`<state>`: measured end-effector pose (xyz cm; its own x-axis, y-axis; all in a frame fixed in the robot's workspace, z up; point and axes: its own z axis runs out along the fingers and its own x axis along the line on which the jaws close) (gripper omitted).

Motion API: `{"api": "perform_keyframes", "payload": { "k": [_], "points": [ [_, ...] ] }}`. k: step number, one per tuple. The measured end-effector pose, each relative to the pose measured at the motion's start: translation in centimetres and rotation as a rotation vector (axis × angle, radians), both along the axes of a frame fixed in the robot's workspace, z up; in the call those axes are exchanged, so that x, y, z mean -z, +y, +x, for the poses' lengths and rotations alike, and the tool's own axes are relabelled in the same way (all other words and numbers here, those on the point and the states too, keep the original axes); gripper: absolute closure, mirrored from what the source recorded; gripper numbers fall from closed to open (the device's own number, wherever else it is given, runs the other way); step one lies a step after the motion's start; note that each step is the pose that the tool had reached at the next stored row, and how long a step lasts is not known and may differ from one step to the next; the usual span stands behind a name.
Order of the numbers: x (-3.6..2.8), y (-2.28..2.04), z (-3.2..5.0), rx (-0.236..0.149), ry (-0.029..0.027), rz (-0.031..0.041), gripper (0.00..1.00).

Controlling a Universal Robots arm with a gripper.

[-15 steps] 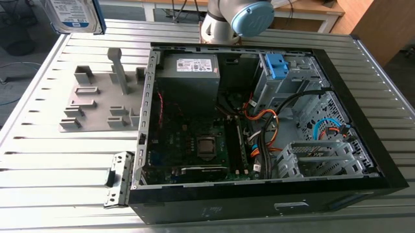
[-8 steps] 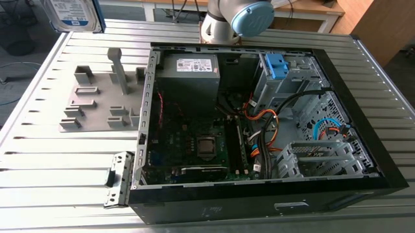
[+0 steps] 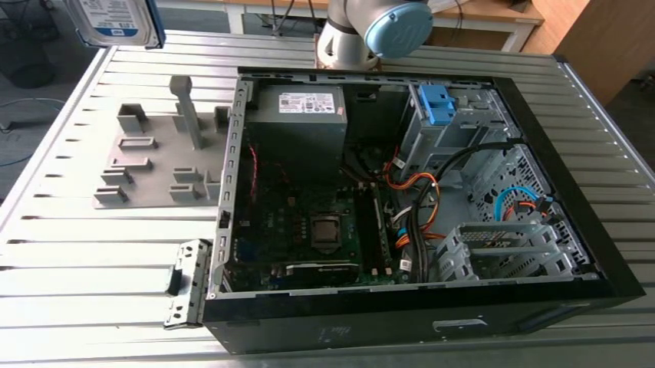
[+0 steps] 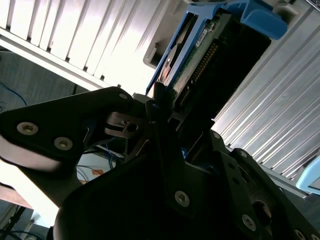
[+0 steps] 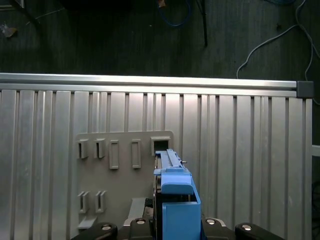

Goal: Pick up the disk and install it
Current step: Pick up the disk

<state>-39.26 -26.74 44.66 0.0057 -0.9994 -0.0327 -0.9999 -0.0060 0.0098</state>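
At the exterior view's left the disk (image 3: 115, 21) hangs in the air, high above the desk (image 3: 61, 253). It stands on its edge with the label turned to the side. I judge that it is held this way because the hand grips it by a narrow part, which leaves the flat faces free for sliding into a bay. In the second wrist view the hand (image 4: 169, 114) is clamped on the disk: the fingers press on its two sides, and the disk, with its blue bracket (image 4: 260, 20), sticks out beyond them. Below the hand, on the desk, lies the grey holder (image 3: 153, 165) with upright slots. In the first wrist view one slot just past the disk's edge looks empty. Further to the exterior view's right, well apart from the hand, the open case (image 3: 338, 326) lies on its side, probably so that its inside can be reached from above. The drive cage (image 3: 465, 126) with a blue latch (image 3: 435, 103) is on the side of the case far from the hand. The disk is not yet installed.
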Motion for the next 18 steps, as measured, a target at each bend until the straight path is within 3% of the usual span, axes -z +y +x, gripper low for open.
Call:
{"api": "perform_keyframes", "payload": {
  "k": [18],
  "points": [
    [-1.87, 0.0, 0.0, 0.0, 0.0, 0.0, 0.64]
  ]
}}
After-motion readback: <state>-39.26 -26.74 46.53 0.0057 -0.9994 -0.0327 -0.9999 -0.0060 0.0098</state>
